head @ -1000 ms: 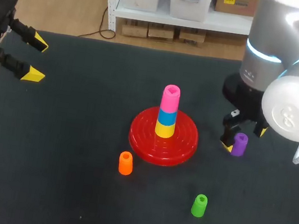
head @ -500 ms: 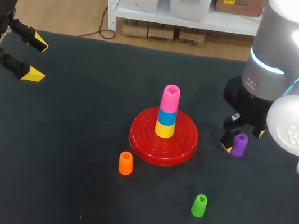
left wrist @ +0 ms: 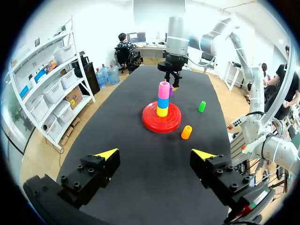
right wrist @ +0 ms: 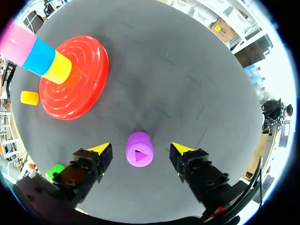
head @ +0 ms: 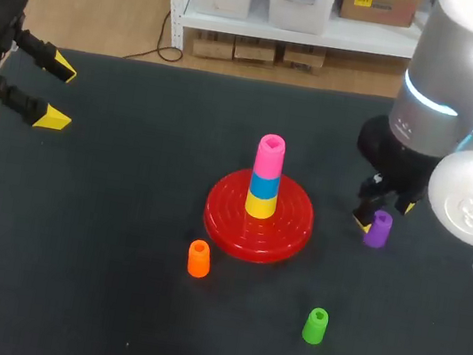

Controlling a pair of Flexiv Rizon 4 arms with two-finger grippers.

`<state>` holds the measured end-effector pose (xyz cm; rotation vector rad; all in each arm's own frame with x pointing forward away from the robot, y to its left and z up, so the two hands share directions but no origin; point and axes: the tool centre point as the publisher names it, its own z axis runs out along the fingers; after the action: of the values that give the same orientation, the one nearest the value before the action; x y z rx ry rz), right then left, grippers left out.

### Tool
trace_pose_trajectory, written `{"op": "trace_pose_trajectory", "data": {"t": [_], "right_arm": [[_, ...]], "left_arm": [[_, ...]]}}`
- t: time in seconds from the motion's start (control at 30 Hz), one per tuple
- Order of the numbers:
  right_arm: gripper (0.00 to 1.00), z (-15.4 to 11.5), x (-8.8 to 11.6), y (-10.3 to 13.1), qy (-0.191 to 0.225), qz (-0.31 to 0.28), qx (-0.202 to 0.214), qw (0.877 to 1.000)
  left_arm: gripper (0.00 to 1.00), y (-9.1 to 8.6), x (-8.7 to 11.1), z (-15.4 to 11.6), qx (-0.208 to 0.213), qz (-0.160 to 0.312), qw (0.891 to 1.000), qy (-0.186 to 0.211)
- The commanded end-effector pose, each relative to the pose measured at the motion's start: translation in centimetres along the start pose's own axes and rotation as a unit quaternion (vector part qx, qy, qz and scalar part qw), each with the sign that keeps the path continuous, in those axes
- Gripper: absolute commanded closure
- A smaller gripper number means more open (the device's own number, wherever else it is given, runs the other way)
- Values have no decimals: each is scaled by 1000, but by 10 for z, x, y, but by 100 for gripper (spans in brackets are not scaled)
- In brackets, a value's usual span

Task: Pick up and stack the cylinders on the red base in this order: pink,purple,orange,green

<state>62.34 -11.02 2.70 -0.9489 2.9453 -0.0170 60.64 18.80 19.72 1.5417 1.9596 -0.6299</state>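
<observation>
Right gripper (right wrist: 140, 148) open, its fingers (right wrist: 100, 148) flanking without touching the upright purple plastic cylinder (right wrist: 139, 151) on the black desk (right wrist: 187, 70).

The right pincer (head: 384, 213) has shifted slightly rightward.

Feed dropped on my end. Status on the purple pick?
Right gripper open, straddling purple cylinder, not touching. Left gripper open at table's left edge. Pink cylinder tops stack on red base. Nothing in the way.

Base (head: 293, 229) mid-table, three-cylinder stack (head: 265, 178) on it. Cylinder A (head: 378, 229) at 3 o'clock, between fingers of right gripper (head: 384, 214); cylinder B (head: 198, 259) at 7, near; cylinder C (head: 315, 325) at 5, farther.
</observation>
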Motion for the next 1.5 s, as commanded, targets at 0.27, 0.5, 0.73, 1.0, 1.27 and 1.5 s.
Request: {"op": "trace_pose_trajectory", "data": {"t": [0.27, 0.5, 0.73, 1.0, 1.27, 1.5], "right_arm": [[48, 0, 5, 0, -7, -4, -2, 1000], [46, 5, 4, 1, -2, -4, -4, 1000], [48, 9, 1, 0, 0, -3, -7, 1000], [100, 8, 0, 2, 1, 3, -7, 1000], [100, -36, -7, -1, 5, 10, -8, 1000], [100, -113, -35, 14, 29, -34, 4, 999]], "left_arm": [[0, 0, 2, 0, 0, 2, 1000, -2], [0, 0, 2, 0, 0, 2, 1000, -2], [0, 0, 2, 0, 0, 2, 1000, -2], [0, 0, 2, 0, 0, 2, 1000, -2], [0, 0, 2, 0, 0, 2, 1000, -2], [0, 0, 2, 0, 0, 2, 1000, -2]]}}
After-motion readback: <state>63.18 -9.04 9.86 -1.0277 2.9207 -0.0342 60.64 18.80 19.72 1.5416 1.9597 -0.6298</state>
